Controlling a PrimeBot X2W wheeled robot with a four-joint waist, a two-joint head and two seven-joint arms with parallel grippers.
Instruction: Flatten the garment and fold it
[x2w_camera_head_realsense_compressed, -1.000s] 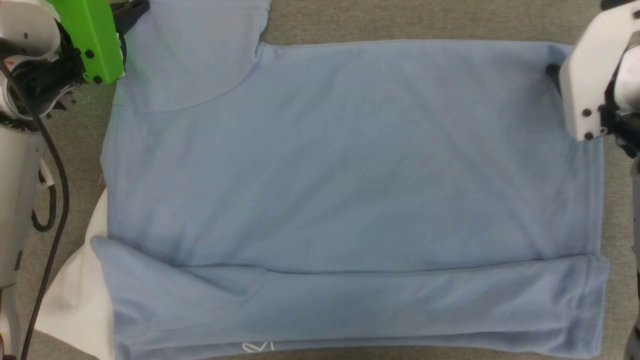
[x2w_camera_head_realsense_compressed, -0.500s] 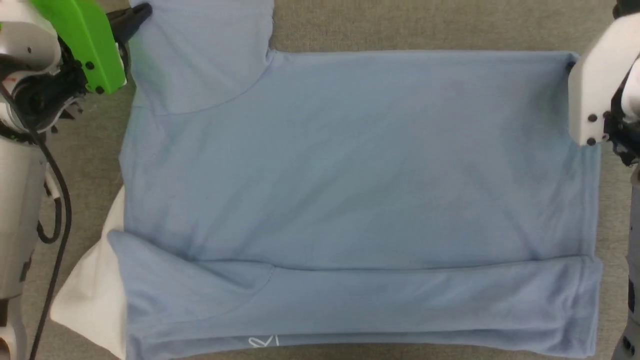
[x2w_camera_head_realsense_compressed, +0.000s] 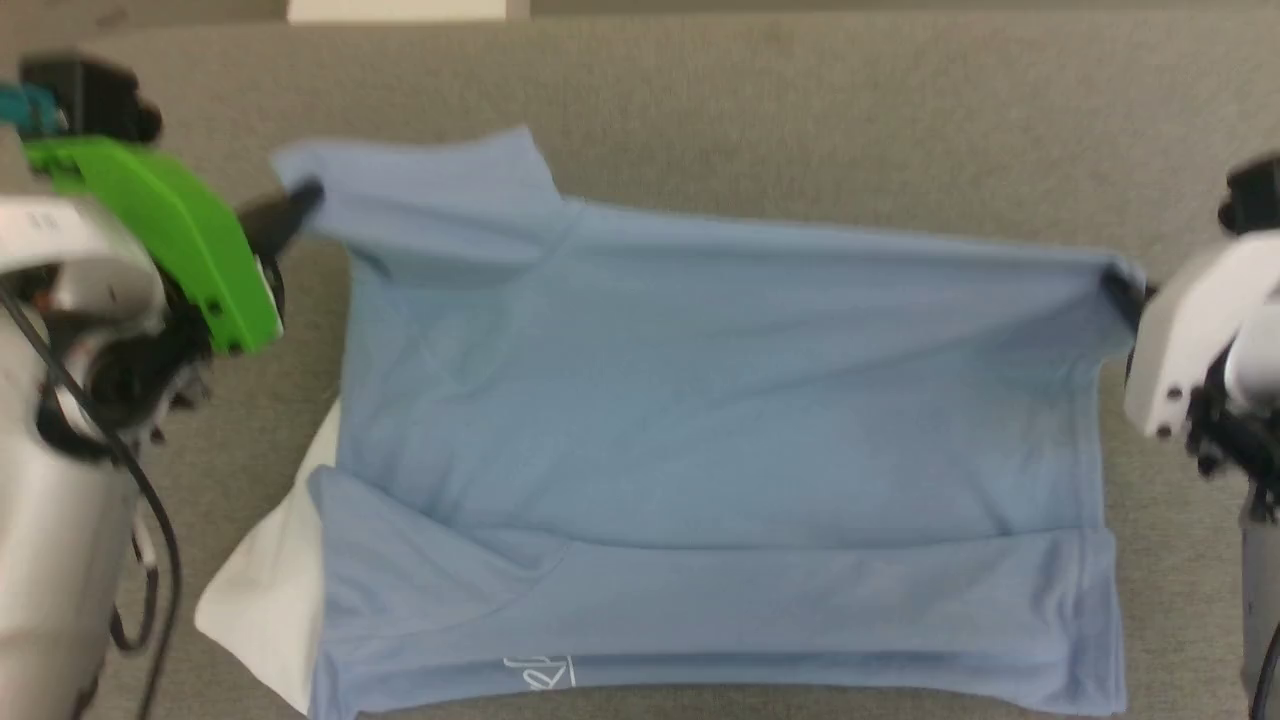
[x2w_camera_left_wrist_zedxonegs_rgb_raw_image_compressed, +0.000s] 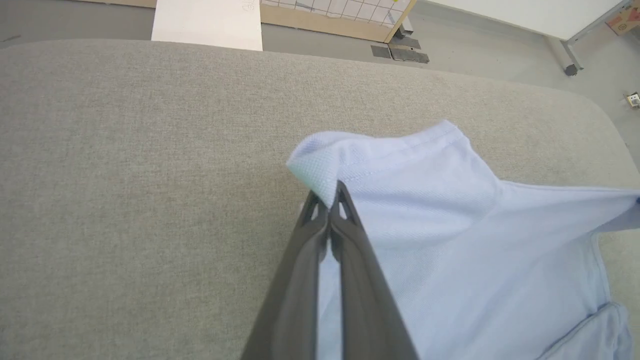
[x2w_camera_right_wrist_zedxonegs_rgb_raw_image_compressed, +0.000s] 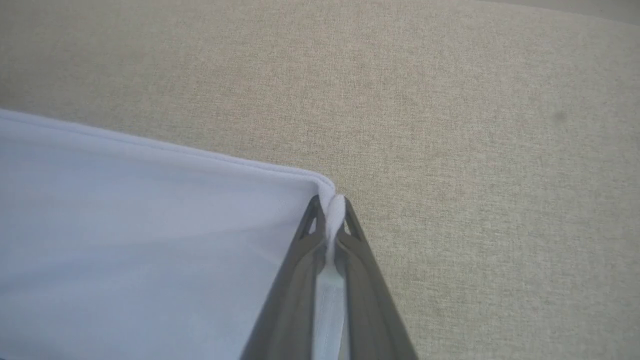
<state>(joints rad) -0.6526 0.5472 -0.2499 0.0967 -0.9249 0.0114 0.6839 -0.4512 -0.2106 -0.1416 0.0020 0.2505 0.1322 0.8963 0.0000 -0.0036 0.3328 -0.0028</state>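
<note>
In the head view, you have the garment (x2w_camera_head_realsense_compressed: 700, 420), a light blue soft knit T-shirt, spread wide across the counter (x2w_camera_head_realsense_compressed: 800, 120), which is covered in grey-beige woven fabric. Its far edge is drawn in a line between the two arms, and a folded band of blue cloth runs across its near side. A pointed piece of white cloth pokes out from under the near left corner, and a small white script logo (x2w_camera_head_realsense_compressed: 540, 672) sits at the near edge. Your left gripper (x2w_camera_head_realsense_compressed: 300, 200), ahead of its bright green housing (x2w_camera_head_realsense_compressed: 170, 235), pinches the sleeve at the far left. Your right gripper (x2w_camera_head_realsense_compressed: 1125, 290), ahead of its white housing (x2w_camera_head_realsense_compressed: 1185, 345), bites the far right corner. In the left wrist view, the dark fingers (x2w_camera_left_wrist_zedxonegs_rgb_raw_image_compressed: 360, 280) are pressed together on the sleeve's hem corner, which bunches just over their tips, with the rest of the shirt trailing off to the right over the counter. Beyond the counter's far edge you can see grey floor (x2w_camera_left_wrist_zedxonegs_rgb_raw_image_compressed: 475, 45). In the right wrist view, the fingers (x2w_camera_right_wrist_zedxonegs_rgb_raw_image_compressed: 365, 300) are clamped narrow on the corner, a thin ridge of cloth squeezed between them, and the hem runs away to the left.
</note>
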